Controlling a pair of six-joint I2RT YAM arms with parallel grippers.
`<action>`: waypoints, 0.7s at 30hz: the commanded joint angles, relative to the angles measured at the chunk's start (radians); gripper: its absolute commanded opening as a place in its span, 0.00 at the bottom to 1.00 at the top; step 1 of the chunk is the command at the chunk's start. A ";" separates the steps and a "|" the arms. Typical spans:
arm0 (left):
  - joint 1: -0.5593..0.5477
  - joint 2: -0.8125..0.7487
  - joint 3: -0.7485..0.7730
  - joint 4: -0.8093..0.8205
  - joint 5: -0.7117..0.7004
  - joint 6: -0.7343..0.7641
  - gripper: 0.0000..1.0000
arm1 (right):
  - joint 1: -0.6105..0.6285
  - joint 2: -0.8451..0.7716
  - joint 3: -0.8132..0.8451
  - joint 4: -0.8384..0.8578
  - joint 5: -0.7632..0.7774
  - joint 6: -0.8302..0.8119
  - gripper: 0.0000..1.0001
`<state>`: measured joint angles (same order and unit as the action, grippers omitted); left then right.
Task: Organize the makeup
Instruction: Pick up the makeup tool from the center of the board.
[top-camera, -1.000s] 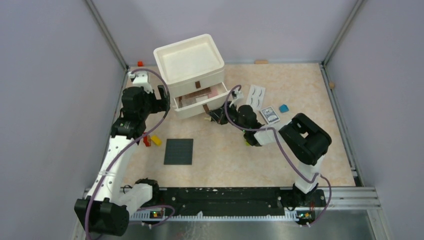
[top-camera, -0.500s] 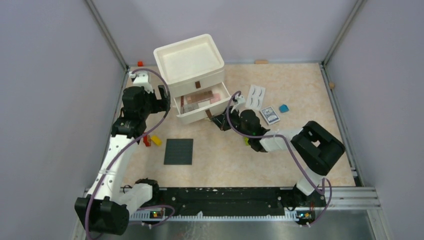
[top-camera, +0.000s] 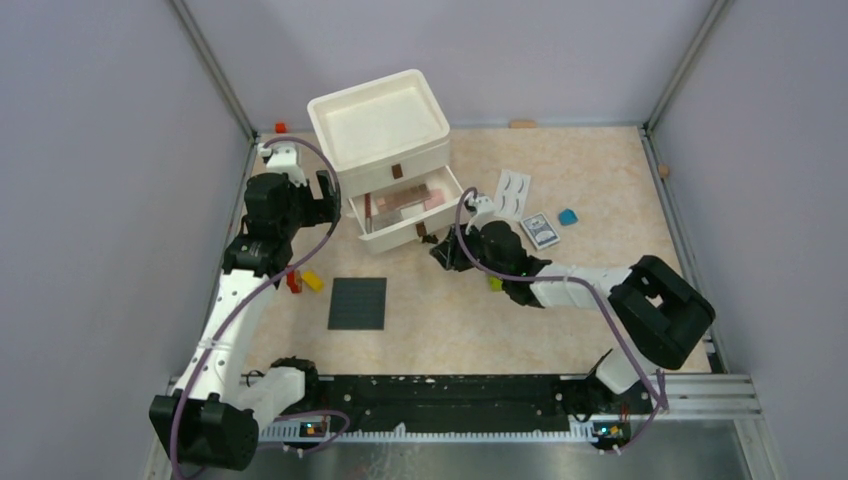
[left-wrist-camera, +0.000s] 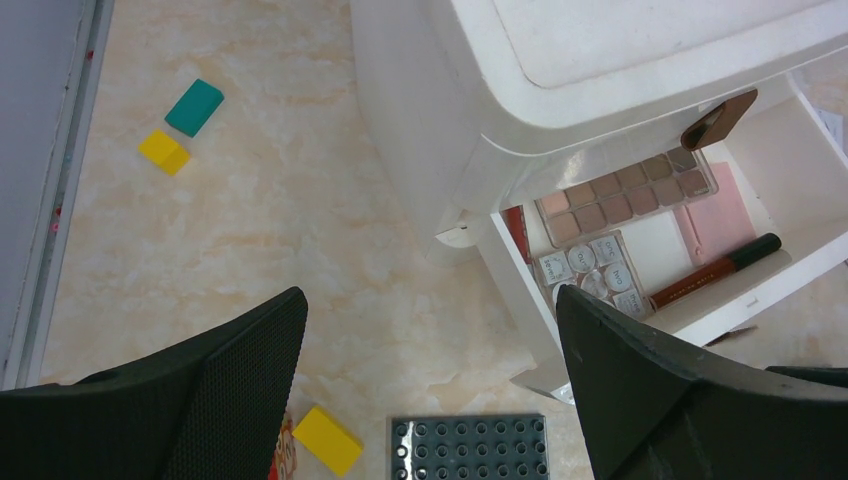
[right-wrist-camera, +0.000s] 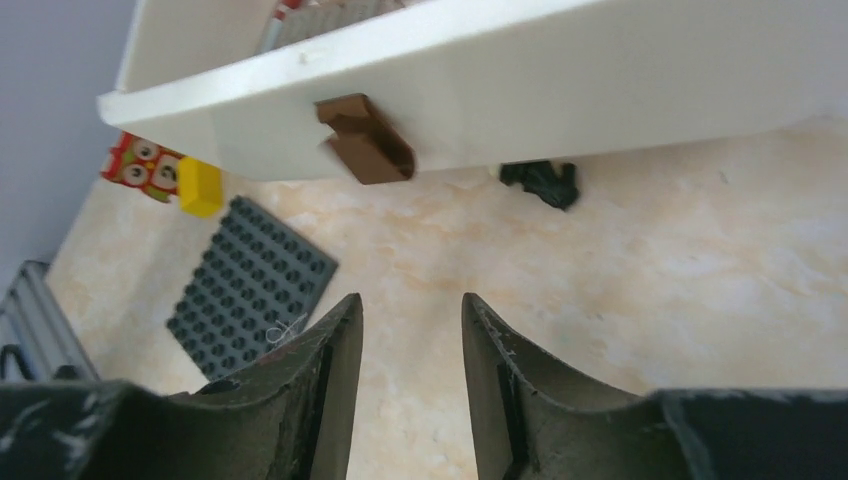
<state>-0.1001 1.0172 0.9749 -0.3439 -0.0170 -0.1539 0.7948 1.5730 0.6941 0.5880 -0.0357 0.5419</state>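
The table (top-camera: 450, 330) carries a white drawer unit (top-camera: 395, 160) near its far left corner, and its lower drawer (top-camera: 405, 228) stands open toward the near edge. The left gripper (left-wrist-camera: 430, 295) hangs beside the unit's left wall, spread wide and empty. The right gripper (right-wrist-camera: 411, 298) sits low in front of the drawer with its jaws a little apart and nothing between them.

Inside the drawer lie the brown palette (left-wrist-camera: 625, 190), the pink compact (left-wrist-camera: 722, 210) beside it, and a dark-capped pencil (left-wrist-camera: 715, 268) along the front wall. A white eyelash card (top-camera: 513, 192), a patterned case (top-camera: 539, 231) and a small blue piece (top-camera: 568, 216) lie on the table to the right of the unit.

The brown tab handle (right-wrist-camera: 365, 140) is just beyond the right fingertips, so the step in hand seems to be working the drawer by that tab. It would go best with the jaws square to the drawer front, a full hold on the tab, and a straight move along the runners, because the unit looks light and may slide.
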 joint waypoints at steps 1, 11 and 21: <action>-0.003 -0.006 0.002 0.037 0.004 0.010 0.99 | -0.007 -0.109 0.077 -0.260 0.191 -0.075 0.42; -0.003 -0.016 0.005 0.037 0.044 0.024 0.99 | -0.380 -0.146 0.127 -0.396 0.056 0.024 0.44; -0.300 0.049 0.215 -0.013 -0.063 0.094 0.99 | -0.559 0.030 0.289 -0.498 -0.023 0.062 0.45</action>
<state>-0.2539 1.0176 1.0264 -0.3698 0.0036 -0.1108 0.2607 1.5898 0.9382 0.1108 -0.0292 0.5762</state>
